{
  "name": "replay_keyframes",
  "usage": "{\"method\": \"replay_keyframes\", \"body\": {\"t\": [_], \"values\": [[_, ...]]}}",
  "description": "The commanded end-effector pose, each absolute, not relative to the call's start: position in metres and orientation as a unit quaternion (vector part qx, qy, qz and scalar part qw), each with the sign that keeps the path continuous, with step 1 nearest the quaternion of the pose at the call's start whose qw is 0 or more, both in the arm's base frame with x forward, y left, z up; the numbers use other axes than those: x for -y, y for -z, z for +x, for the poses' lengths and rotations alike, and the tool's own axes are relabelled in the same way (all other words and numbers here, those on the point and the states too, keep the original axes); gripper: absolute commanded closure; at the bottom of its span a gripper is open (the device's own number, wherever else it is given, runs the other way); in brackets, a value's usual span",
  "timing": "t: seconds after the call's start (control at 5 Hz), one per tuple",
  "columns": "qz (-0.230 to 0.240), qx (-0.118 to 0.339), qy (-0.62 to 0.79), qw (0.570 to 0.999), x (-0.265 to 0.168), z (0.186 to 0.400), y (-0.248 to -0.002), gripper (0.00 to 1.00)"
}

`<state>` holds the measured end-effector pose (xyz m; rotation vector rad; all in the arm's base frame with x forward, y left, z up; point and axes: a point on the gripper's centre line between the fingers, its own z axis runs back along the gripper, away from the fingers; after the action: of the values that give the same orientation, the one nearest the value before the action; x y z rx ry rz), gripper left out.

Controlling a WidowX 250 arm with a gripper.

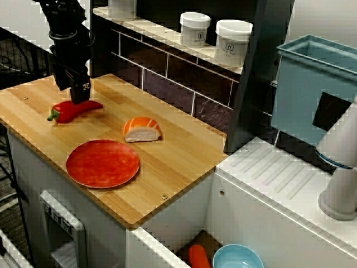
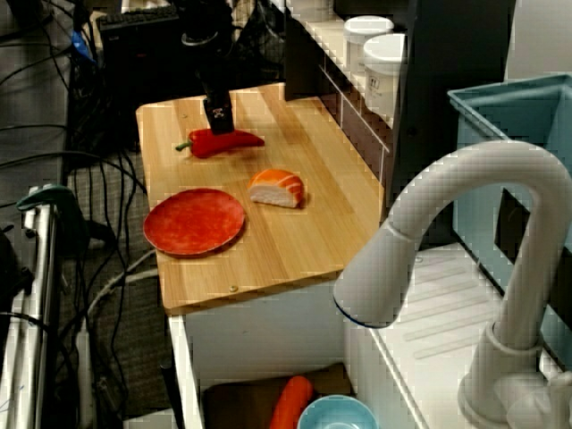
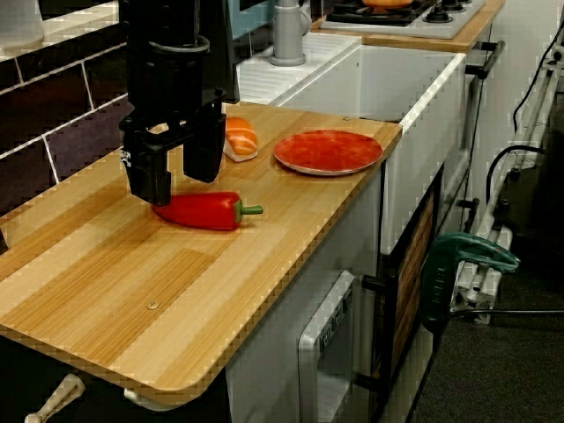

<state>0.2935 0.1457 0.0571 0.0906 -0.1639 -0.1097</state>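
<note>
Bowl (image 1: pixel 237 258), pale blue, sits nearest, low in the well to the right of the desk (image 1: pixel 184 162). An orange, carrot-like thing (image 1: pixel 198 257) lies just beside it on the left.

On the desk, near the front edge, is a flat red plate (image 1: pixel 103 163). Just beyond it and a little right, not touching it, sits a salmon sushi piece (image 1: pixel 141 129) with an orange top and a white base. Farther back and left, a red pepper (image 1: pixel 75 110) lies flat on the wood. Its green stem points left, and it is well apart from plate and sushi.

My claw (image 1: pixel 80 99) hangs straight down over the pepper, at about its middle in the high view across the desk. In the low view along the desk, my two fingers (image 3: pixel 148 181) stand parted with a clear gap between them. One tip comes down at the pepper's pointed end, while the other sits higher, above its body. Cannot tell whether the lower tip touches the skin. Nothing is clamped, and the pepper rests on the desk.

Far side is a dark tiled wall with a ledge (image 1: pixel 156 27). On the ledge stands a white lidded jar (image 1: pixel 194 29), with a second jar (image 1: pixel 232 43) to its right.
</note>
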Motion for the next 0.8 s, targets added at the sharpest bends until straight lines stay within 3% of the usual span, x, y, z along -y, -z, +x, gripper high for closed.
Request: {"method": "replay_keyframes", "body": {"t": [0.0, 0.4, 0.6], "values": [[0.044, 0.119, 0.077, 0.989, -0.127, 0.294, -0.088, 0.0], [0.003, 0.156, 0.1, 0.983, -0.095, 0.286, -0.101, 0.0], [-0.003, 0.152, 0.115, 0.982, -0.082, 0.288, -0.103, 0.0]]}}
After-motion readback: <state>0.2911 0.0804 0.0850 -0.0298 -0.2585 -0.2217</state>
